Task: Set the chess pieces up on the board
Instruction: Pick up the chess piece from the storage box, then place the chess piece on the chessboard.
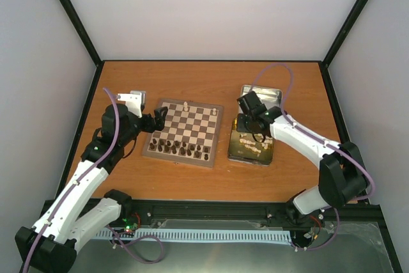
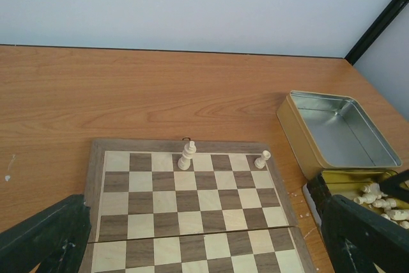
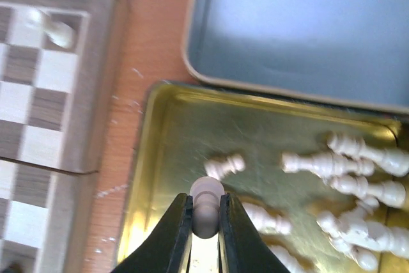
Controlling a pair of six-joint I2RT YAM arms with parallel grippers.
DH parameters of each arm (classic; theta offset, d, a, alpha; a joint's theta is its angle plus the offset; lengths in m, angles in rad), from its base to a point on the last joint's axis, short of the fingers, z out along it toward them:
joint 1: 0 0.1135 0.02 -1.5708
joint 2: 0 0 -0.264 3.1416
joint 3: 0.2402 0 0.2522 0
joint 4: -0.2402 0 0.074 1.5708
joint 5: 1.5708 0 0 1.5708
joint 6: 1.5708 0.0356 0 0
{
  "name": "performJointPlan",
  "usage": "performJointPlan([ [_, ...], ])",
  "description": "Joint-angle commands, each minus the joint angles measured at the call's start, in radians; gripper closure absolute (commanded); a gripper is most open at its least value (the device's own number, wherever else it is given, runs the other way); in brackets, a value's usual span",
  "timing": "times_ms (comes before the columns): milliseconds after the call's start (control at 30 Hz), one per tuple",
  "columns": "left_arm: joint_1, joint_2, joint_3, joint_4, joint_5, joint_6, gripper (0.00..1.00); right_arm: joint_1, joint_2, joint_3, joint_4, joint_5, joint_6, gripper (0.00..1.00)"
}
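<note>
The wooden board (image 1: 185, 133) lies mid-table; it also shows in the left wrist view (image 2: 192, 209) and the right wrist view (image 3: 38, 94). Two cream pieces stand on its far row: a tall one (image 2: 186, 156) and a pawn (image 2: 262, 159). Dark pieces (image 1: 179, 149) fill the near rows. My right gripper (image 3: 206, 212) is shut on a cream pawn (image 3: 207, 202) above the gold tin (image 3: 166, 158), where several cream pieces (image 3: 358, 183) lie. My left gripper (image 1: 156, 119) is open and empty at the board's left edge, its fingers (image 2: 45, 234) wide apart.
The deep silver tin stands behind the gold tin (image 1: 250, 144); it also shows in the left wrist view (image 2: 339, 132) and right wrist view (image 3: 300, 30). Bare wood table lies beyond the board. Black frame posts stand at the corners.
</note>
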Motion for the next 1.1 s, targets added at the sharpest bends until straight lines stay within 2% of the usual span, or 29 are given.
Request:
performJointPlan([
  [0,0.002,-0.011,0.02,0.038,-0.003,-0.013,0.0,0.019,0.038,0.085,0.018,-0.043,-0.035,0.91],
  [200,0.002,-0.011,0.019,0.035,-0.007,-0.013,0.0,0.078,0.253,0.288,-0.017,-0.134,-0.107,0.9],
  [500,0.002,-0.012,0.015,0.031,-0.01,-0.017,0.0,0.112,0.482,0.519,-0.066,-0.14,-0.135,0.9],
  [1067,0.002,-0.017,0.011,0.029,-0.011,-0.018,0.0,0.114,0.616,0.613,-0.089,-0.099,-0.132,0.85],
])
